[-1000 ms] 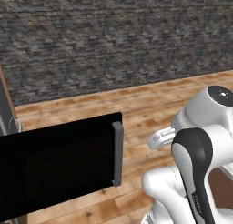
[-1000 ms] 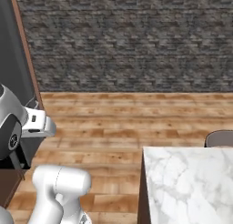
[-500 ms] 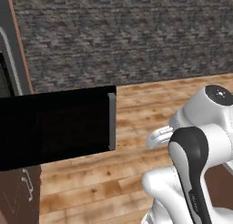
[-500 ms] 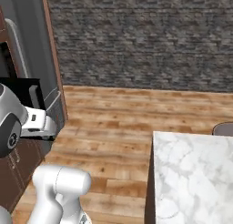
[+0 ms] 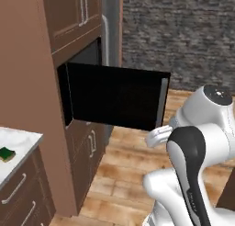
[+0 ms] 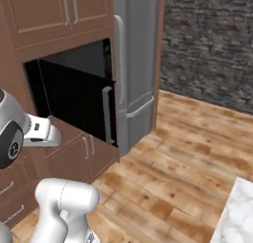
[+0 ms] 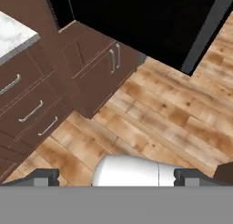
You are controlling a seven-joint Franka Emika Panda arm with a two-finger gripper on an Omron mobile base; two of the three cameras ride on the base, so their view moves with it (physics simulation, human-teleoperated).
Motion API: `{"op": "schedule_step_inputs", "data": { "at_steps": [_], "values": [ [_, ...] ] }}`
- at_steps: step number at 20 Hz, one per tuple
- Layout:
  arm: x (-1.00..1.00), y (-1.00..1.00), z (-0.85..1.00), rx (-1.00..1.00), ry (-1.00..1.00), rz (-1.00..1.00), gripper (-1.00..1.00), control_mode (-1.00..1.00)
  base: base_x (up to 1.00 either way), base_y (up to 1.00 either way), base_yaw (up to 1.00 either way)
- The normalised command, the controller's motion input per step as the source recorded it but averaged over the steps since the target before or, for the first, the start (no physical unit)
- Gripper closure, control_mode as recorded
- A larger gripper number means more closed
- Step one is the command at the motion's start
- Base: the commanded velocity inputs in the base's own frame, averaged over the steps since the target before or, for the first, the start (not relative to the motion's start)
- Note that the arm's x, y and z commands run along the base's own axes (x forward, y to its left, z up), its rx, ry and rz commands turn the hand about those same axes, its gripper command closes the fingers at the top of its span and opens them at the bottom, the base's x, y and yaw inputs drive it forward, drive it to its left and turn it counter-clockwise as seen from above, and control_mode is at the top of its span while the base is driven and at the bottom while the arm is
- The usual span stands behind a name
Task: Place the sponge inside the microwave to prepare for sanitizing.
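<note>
- Left base view: the sponge lies green side up on the pale marble worktop at the far left, resting flat and alone, well apart from my arm, which rises at the lower right. The microwave sits built into the tall brown cabinet column, and its dark glass door stands swung open toward the room, grey handle at the free edge. I judge the opening step done; picking up the sponge, carrying it in and setting it down are all left.
- Right base view: the same microwave is seen from the other side, its door hanging open with the handle upright at the front. The cavity behind looks dark, and I cannot make out a turntable or anything inside it from here. A steel fridge stands just beside the microwave column; beyond it are a grey stone wall and a wooden plank floor. A corner of a second marble worktop shows at the lower right.
- Hand view: my gripper points down at the floor, the jaws spread wide apart with nothing between them. Below me are dark drawer fronts with metal pulls, a corner of marble worktop at upper left, and the open door's underside across the top.
- Next I need to get across to the sponge on the left worktop.
</note>
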Motion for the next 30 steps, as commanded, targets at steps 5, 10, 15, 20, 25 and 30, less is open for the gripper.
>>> {"op": "schedule_step_inputs", "data": {
  "at_steps": [5, 10, 15, 20, 25, 30],
  "values": [
    [0.0, 0.0, 0.0, 0.0, 0.0, 0.0, -1.0, 1.0, -0.07, 0.12, 1.0],
    [0.0, 0.0, 0.0, 0.0, 0.0, 0.0, -1.0, 1.0, 0.28, 0.1, 0.73],
    [0.0, 0.0, 0.0, 0.0, 0.0, 0.0, -1.0, 1.0, 0.62, 0.02, 0.55],
    [0.0, 0.0, 0.0, 0.0, 0.0, 0.0, -1.0, 1.0, 0.58, 0.05, 0.53],
    [0.0, 0.0, 0.0, 0.0, 0.0, 0.0, -1.0, 1.0, 0.64, 0.01, 0.23],
    [0.0, 0.0, 0.0, 0.0, 0.0, 0.0, -1.0, 1.0, 0.6, -0.07, 0.1]
  ]
}}
